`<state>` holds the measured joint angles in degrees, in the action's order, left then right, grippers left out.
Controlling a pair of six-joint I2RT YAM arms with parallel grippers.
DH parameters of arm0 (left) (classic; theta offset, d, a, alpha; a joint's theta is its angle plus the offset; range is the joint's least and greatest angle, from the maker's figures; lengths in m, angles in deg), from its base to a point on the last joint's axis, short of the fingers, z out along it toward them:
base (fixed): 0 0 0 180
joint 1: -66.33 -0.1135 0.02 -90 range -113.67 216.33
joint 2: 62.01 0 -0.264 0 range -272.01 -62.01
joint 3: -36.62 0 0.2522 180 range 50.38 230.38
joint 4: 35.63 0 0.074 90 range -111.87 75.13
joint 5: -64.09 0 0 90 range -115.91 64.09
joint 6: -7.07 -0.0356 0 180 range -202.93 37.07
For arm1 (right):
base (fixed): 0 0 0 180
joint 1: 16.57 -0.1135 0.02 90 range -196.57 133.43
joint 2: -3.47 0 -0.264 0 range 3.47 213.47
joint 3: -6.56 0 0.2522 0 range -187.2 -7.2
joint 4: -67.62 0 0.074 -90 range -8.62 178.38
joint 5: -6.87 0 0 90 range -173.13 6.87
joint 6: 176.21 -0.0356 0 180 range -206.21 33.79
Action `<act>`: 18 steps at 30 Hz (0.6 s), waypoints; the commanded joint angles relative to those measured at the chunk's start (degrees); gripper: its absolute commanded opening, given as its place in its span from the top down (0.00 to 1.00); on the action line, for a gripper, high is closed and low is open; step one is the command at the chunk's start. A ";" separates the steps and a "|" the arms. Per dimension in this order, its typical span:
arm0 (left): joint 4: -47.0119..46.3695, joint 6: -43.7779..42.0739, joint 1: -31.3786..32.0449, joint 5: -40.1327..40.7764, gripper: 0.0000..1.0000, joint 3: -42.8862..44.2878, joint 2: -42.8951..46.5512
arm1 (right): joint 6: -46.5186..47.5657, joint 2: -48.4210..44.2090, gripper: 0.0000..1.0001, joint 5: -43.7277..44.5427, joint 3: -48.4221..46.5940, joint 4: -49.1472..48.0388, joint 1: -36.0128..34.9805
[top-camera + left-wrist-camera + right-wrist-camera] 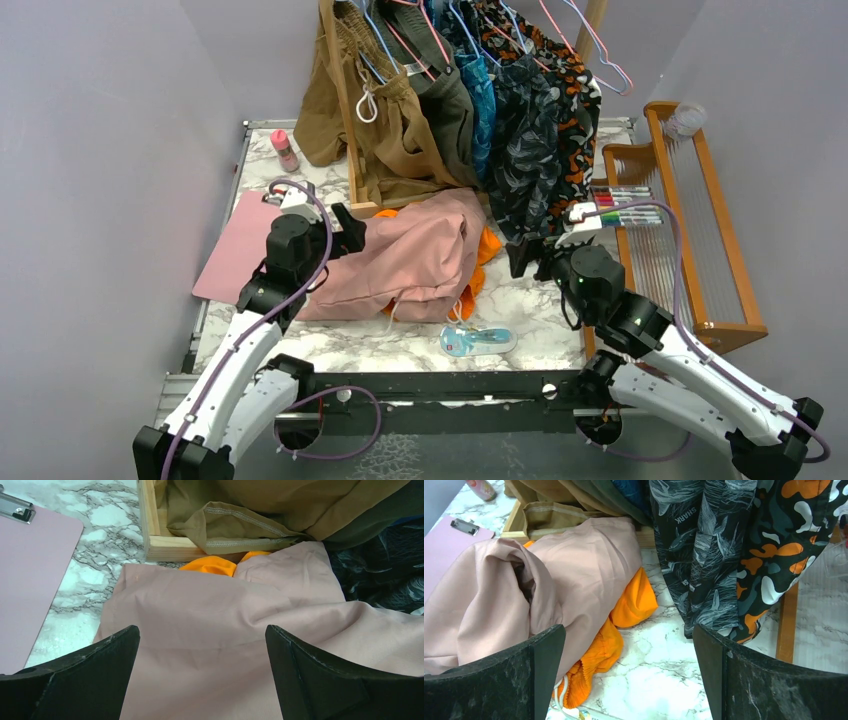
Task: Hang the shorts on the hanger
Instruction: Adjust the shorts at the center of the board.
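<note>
The dusty pink shorts [410, 255] lie crumpled on the marble table in front of the clothes rack, with a white drawstring at their near edge. They also show in the left wrist view [225, 615] and the right wrist view [574, 565]. My left gripper [350, 228] is open well above the shorts' left part [202, 635], holding nothing. My right gripper [530, 258] is open and empty over bare marble right of the shorts [629, 632]. A light blue wire hanger [374, 50] hangs on the rack among other hangers.
Bright orange shorts [487, 245] lie under the pink ones. Brown shorts [390, 130] and dark patterned shorts [540, 130] hang on the wooden rack [350, 150]. A pink clipboard [235, 245], a bottle [285, 150], markers [625, 205], a wooden drying rack [700, 200] and a small blue object [475, 342] lie around.
</note>
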<state>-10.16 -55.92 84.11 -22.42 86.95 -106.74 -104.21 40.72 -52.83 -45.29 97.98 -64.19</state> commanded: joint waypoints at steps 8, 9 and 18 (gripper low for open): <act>-2.51 -1.94 0.59 -1.92 0.01 -0.47 3.43 | 4.07 -1.98 0.00 -6.42 -1.42 -1.10 -0.11; -2.97 -2.36 0.58 -3.07 0.01 -0.65 3.81 | 4.04 -1.67 0.00 -6.18 -1.55 -0.90 -0.11; -3.71 -3.98 0.59 -6.74 0.01 -0.89 5.72 | 1.77 4.05 0.00 -26.71 -2.78 -3.01 -0.07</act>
<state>-11.69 -58.61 84.46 -26.73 86.52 -102.39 -101.17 41.70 -66.11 -45.95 97.67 -64.19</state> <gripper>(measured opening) 0.989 0.998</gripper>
